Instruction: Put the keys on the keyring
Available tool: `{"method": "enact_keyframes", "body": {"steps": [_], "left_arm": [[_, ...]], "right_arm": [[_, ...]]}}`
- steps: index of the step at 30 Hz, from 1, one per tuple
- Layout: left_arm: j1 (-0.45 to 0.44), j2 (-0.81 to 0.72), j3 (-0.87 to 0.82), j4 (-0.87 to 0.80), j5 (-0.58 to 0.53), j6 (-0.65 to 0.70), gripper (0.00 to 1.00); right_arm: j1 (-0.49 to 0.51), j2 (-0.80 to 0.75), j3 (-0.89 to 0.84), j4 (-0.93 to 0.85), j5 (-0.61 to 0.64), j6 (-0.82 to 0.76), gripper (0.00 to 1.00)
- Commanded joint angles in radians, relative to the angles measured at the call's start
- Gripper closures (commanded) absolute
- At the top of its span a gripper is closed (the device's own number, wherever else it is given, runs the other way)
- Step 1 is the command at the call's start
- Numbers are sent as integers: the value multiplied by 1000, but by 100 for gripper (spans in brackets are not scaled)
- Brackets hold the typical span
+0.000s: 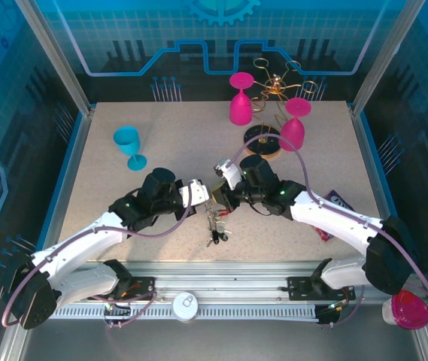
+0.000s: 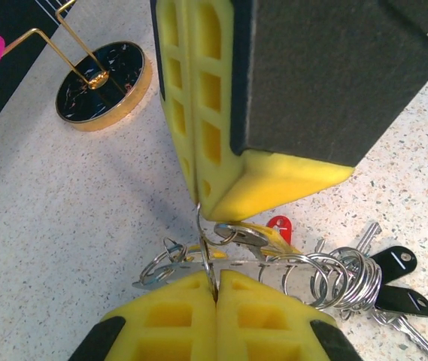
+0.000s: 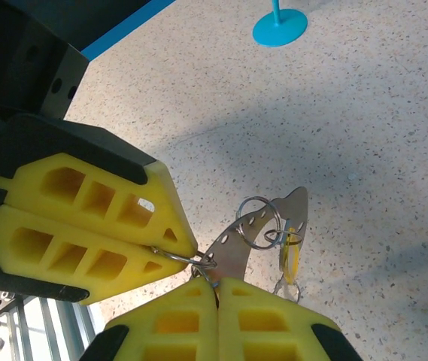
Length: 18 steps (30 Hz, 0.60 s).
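My two grippers meet tip to tip above the middle of the table, the left gripper (image 1: 209, 201) and the right gripper (image 1: 222, 200). Both are shut on the keyring (image 2: 200, 239), a thin metal wire ring stretched between them. The left wrist view has my left gripper (image 2: 215, 295) pinching it from below and the right gripper's fingers (image 2: 221, 188) pinching it from above. In the right wrist view my right gripper (image 3: 217, 289) grips it beside the left fingers (image 3: 123, 218). The keys (image 1: 215, 227) hang beneath in a bunch: a red head (image 2: 279, 226), black heads (image 2: 394, 263), a yellow one (image 3: 292, 256), a curved metal plate (image 3: 262, 222) and several split rings (image 2: 341, 278).
A gold wire stand on a round base (image 1: 263, 143) stands behind the grippers with two pink goblets (image 1: 241, 101) (image 1: 294, 126). A blue goblet (image 1: 129, 145) is at the back left. A dark packet (image 1: 334, 204) lies right, under the right arm. A pink cup (image 1: 409, 310) sits off the table's near right corner.
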Motion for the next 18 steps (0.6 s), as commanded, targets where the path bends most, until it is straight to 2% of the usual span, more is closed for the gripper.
{"method": "enact_keyframes", "body": {"steps": [1, 18], "left_arm": [[-26, -34, -17, 35, 80, 20, 100], [-25, -50, -39, 74, 62, 28, 100]], "right_arm": [[2, 25, 37, 19, 88, 23, 100], [13, 38, 64, 6, 91, 38, 100]]}}
